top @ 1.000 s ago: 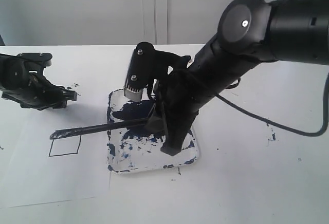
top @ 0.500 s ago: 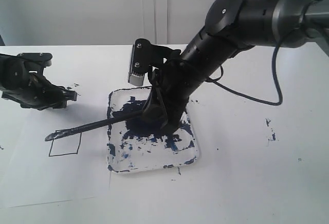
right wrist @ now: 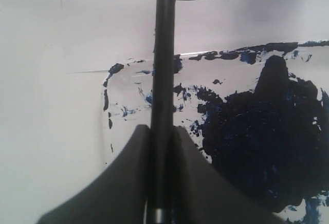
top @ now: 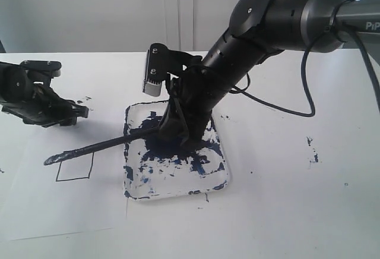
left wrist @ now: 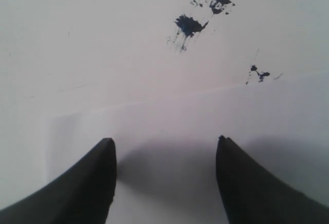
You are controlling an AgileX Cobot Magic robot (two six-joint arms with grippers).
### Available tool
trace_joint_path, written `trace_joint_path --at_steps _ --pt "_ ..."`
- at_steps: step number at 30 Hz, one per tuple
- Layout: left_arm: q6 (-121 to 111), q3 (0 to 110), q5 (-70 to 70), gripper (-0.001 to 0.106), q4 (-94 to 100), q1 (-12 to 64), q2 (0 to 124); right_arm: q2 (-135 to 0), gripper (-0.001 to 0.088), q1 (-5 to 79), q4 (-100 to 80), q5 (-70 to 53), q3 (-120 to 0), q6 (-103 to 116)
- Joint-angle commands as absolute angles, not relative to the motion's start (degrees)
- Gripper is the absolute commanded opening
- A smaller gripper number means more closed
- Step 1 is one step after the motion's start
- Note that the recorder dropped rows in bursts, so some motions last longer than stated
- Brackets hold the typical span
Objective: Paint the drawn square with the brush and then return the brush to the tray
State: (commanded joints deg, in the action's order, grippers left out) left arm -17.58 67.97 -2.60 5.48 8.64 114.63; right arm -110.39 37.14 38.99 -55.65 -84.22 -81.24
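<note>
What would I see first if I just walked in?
Probably the big black right gripper in the middle, shut on a long black paintbrush whose tip hovers past the left side of the blank drawn square. Under that gripper lies the white tray, smeared with dark navy paint. The left gripper is open and empty over at the left.
</note>
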Motion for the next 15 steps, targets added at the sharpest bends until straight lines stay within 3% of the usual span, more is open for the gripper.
trace_joint_path --at_steps 15 --pt "-18.82 67.97 -2.17 0.062 6.31 8.64 115.73 -110.39 0.0 37.14 35.96 -56.1 -84.22 -80.37"
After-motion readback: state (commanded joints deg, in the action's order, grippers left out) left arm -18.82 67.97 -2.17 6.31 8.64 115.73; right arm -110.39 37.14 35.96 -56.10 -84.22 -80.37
